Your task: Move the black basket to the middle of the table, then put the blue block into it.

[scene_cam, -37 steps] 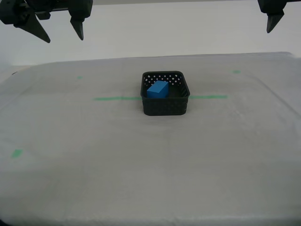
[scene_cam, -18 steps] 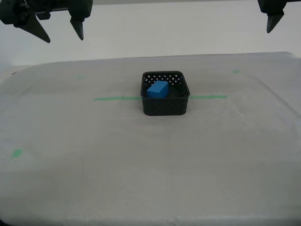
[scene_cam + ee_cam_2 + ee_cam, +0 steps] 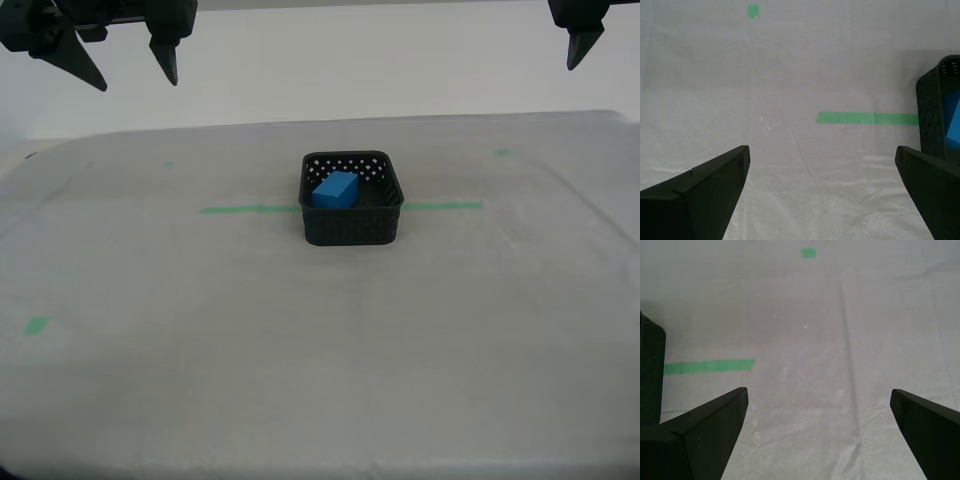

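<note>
The black basket (image 3: 352, 228) stands at the middle of the table (image 3: 300, 330), across the green tape line (image 3: 248, 209). Inside it the blue block (image 3: 335, 189) lies a little askew. High over the exterior view's left hangs my second gripper (image 3: 135, 80), open and empty; its wrist view shows the basket's wall (image 3: 930, 115) and a bit of the block (image 3: 954, 122) beyond the jaws (image 3: 822, 150). My first gripper (image 3: 818, 391) is open and empty too. One of its fingers (image 3: 577, 45) shows high at the exterior view's right, with the basket's edge (image 3: 651, 375) in its wrist view.
Small green tape bits (image 3: 37, 325) (image 3: 168, 164) (image 3: 502, 152) mark the whitish cloth. The tape line carries on past the basket toward the exterior view's right (image 3: 445, 206). A pale wall rises behind the table's far edge (image 3: 330, 122).
</note>
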Available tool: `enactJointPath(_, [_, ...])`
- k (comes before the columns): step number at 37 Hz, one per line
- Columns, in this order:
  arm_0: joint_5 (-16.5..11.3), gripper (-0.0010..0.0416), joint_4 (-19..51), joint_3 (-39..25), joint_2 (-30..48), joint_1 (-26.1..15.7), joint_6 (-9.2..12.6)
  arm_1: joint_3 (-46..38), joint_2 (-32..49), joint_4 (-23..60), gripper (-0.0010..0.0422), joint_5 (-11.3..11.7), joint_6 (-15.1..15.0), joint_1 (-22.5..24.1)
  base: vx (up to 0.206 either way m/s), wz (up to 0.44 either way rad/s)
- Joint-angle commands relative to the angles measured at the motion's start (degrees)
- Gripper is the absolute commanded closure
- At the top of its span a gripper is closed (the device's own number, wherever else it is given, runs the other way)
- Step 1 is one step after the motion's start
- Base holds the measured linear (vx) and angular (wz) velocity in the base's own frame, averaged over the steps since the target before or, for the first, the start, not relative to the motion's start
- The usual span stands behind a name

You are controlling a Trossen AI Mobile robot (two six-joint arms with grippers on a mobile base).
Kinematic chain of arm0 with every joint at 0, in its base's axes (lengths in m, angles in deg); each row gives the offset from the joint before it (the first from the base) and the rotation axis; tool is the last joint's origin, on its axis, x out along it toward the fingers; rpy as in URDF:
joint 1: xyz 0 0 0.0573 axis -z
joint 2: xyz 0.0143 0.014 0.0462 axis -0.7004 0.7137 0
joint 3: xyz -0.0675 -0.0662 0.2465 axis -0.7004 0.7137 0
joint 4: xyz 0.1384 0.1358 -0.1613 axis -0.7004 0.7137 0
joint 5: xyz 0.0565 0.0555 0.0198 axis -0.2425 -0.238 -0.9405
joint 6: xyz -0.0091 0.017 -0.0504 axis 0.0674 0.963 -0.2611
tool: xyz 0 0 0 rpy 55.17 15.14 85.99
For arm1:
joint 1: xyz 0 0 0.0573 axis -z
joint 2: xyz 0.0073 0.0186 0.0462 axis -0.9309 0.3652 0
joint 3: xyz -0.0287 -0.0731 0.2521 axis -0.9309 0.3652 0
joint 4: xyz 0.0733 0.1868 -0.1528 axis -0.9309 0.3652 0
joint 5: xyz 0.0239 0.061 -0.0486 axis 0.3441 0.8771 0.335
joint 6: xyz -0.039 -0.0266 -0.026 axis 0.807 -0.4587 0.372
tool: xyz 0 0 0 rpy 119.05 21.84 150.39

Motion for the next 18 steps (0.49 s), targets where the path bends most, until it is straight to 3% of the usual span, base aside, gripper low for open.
enactJointPath(1, [0.17, 0.0007, -0.02, 0.0, -0.02, 0.02, 0.11, 0.0, -0.02, -0.02, 0.0012, -0.13, -0.09, -0.02, 0.0, 0.0])
enactJointPath(18, [0.17, 0.0007, -0.02, 0.0, -0.02, 0.02, 0.11, 0.0, -0.02, -0.02, 0.0012, -0.11, -0.09, -0.02, 0.0, 0.0])
